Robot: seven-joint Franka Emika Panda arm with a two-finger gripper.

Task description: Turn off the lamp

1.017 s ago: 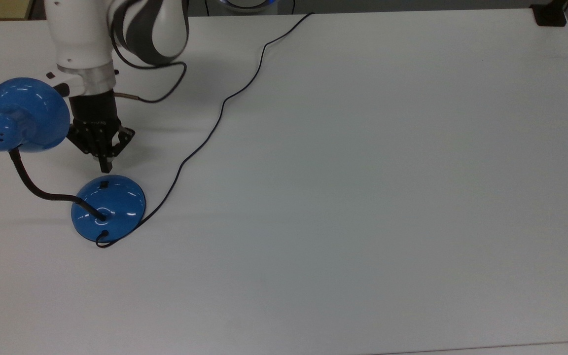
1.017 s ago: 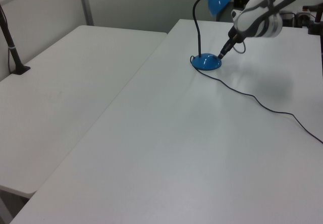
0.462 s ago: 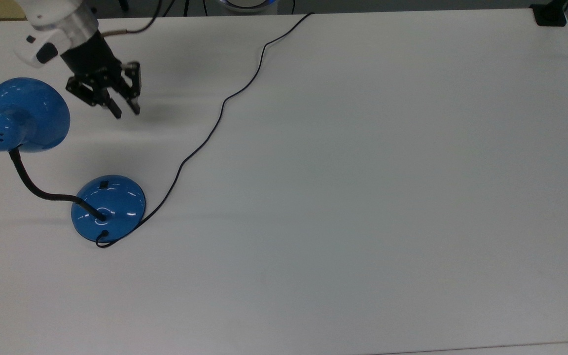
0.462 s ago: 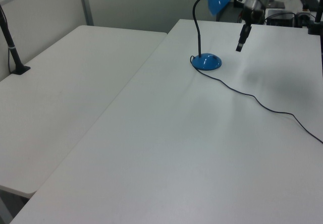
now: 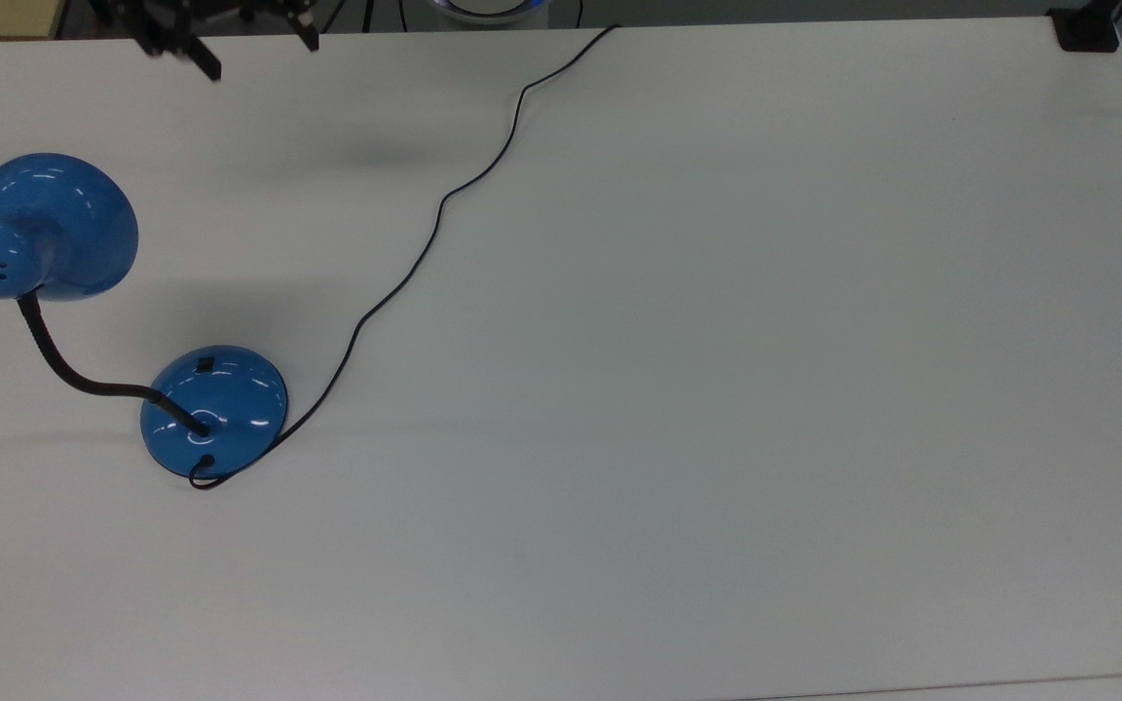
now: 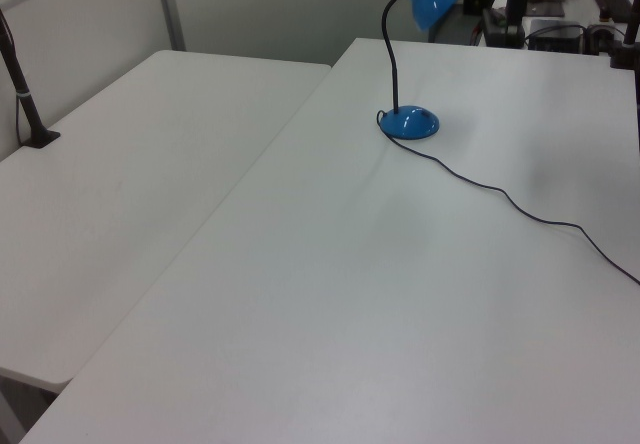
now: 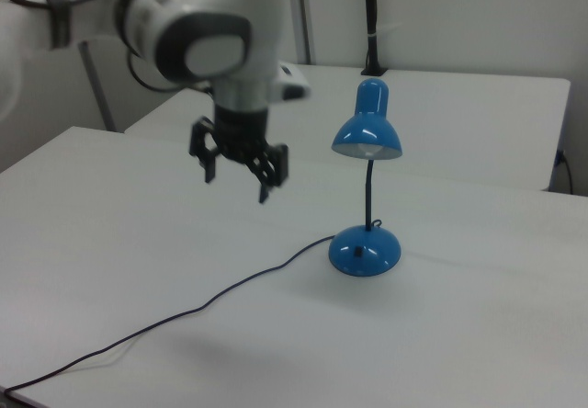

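- The glossy blue desk lamp [image 5: 213, 409] stands on the white matte table [image 5: 717, 389], toward the top view's left edge, at about nine o'clock from the table's middle.
- Its domed round base [image 5: 215, 407] sits flat on the tabletop, with a small black switch [image 5: 204, 366] on the dome at roughly twelve o'clock from the point where the neck enters.
- A black flexible gooseneck [image 5: 74, 365] curves away from the base toward ten o'clock in the top view and ends at the bell-shaped blue shade [image 5: 50, 226], which has a ring of small vent holes in its cap.
- In the right view the shade [image 7: 367, 132] hangs above the base [image 7: 365, 248], opening downward, on a nearly upright neck.
- A thin black cord [image 5: 444, 200] leaves the base at about six o'clock, loops round its rim and runs in loose waves across the table toward one o'clock, going off the far edge in the top view.
- The black two-finger gripper [image 7: 237, 180] hangs in the air on the white and grey robot arm [image 7: 184, 31], well apart from the lamp, at about nine o'clock from the shade in the right view.
- Its fingers [image 7: 264, 191] are spread wide, with nothing between them.
- In the top view the gripper [image 5: 254, 54] sits at the upper edge, at around one o'clock from the shade, clear of the tabletop.
- A second white table [image 6: 120, 194] stands beside the first, at the left view's left.
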